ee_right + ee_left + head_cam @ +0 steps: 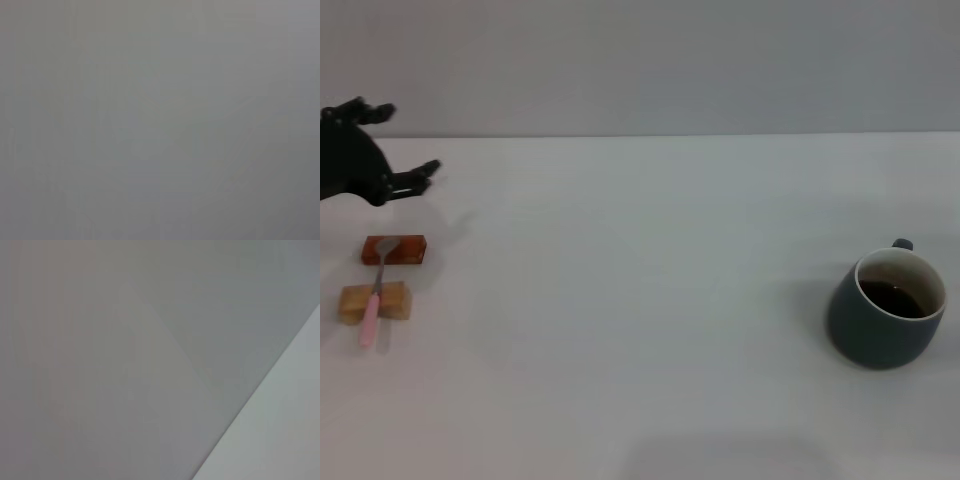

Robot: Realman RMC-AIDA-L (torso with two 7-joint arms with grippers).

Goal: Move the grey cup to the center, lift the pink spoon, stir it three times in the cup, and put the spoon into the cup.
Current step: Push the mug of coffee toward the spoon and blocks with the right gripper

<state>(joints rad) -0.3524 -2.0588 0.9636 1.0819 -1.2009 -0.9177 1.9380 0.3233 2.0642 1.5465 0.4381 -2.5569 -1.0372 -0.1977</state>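
The grey cup (885, 309), dark liquid inside, stands near the right edge of the white surface (640, 330). The pink spoon (374, 295) lies near the left edge across a tan block (375, 302) and an orange-brown block (394, 250). The left end effector (408, 148) hovers beyond them with fingers apart; the right one is out of view.
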